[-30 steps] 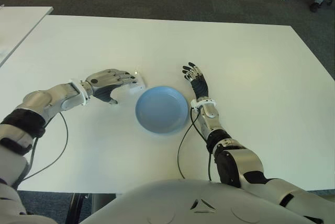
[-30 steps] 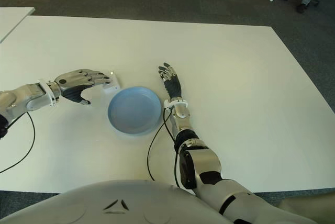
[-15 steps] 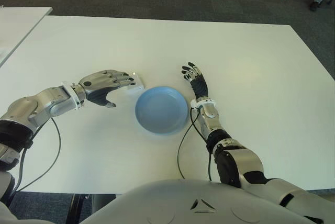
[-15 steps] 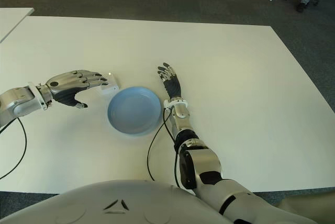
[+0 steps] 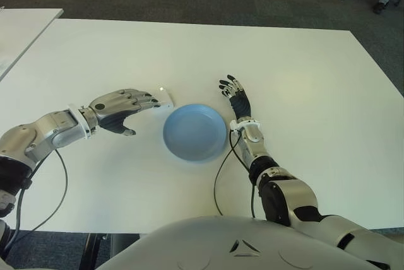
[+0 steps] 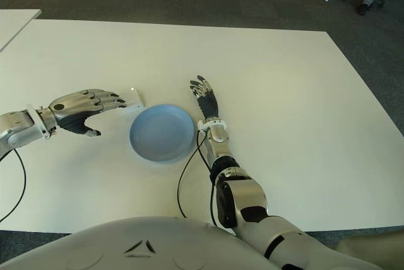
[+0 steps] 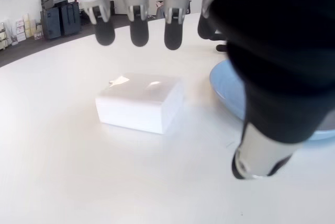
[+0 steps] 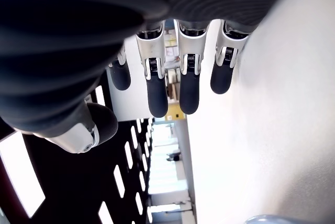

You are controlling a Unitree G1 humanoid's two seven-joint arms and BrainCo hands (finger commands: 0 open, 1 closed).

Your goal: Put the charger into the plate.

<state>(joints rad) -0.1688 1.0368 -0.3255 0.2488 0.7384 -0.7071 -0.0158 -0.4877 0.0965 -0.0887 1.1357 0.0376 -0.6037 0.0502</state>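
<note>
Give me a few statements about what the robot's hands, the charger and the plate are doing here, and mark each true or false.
1. The charger lies in the plate. False: it sits on the table, just off the plate's left rim.
2. The left hand holds nothing. True: its fingers are spread above the charger, not touching it.
3. The plate is blue and holds nothing. True.
4. The right hand grips the plate. False: it shows open, beside the plate's right rim, holding nothing.
5. The charger is black. False: it is a white block.
</note>
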